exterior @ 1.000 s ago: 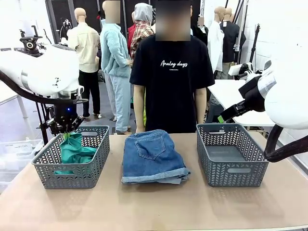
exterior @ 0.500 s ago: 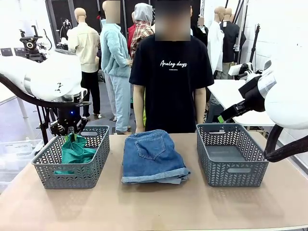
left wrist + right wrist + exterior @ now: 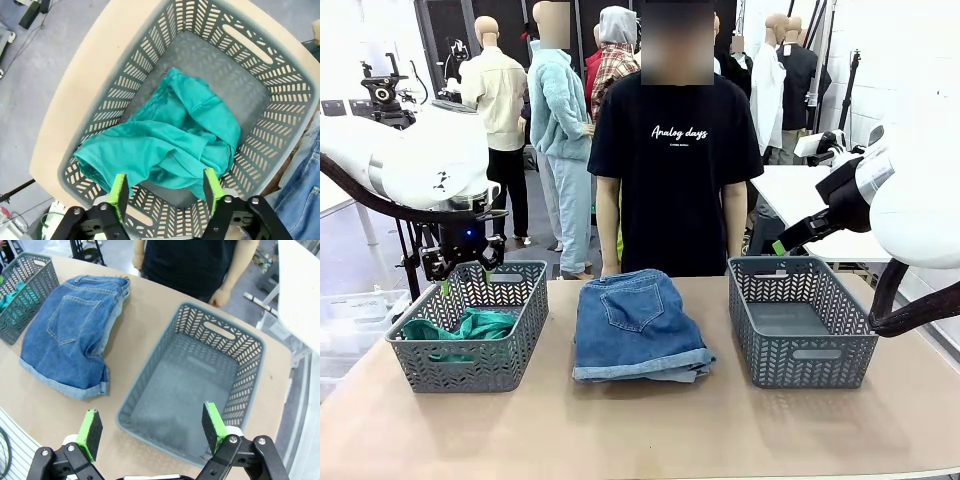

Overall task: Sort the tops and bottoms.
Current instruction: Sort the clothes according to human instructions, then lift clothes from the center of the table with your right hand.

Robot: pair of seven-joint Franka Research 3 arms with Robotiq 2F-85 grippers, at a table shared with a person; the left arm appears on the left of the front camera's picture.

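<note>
Sorting, first drop completed. A second ago the left claw pinched the teal top and held it hanging over the left basket. Now its fingers stand spread and empty, and the top has fallen in a loose heap on the basket floor. We read this as one top sorted, with the bottoms untouched. In the left wrist view the left claw hovers directly above the teal top and clear of it, with one fold lying against the near wall of the left basket. The shorts lie folded in a stack at mid-surface, between the two baskets and well apart from either claw. The right basket holds nothing. The right claw is spread wide and grips nothing – it hangs above the near rim of the right basket, with the shorts off to one side. The shorts appear the likely next pick.
</note>
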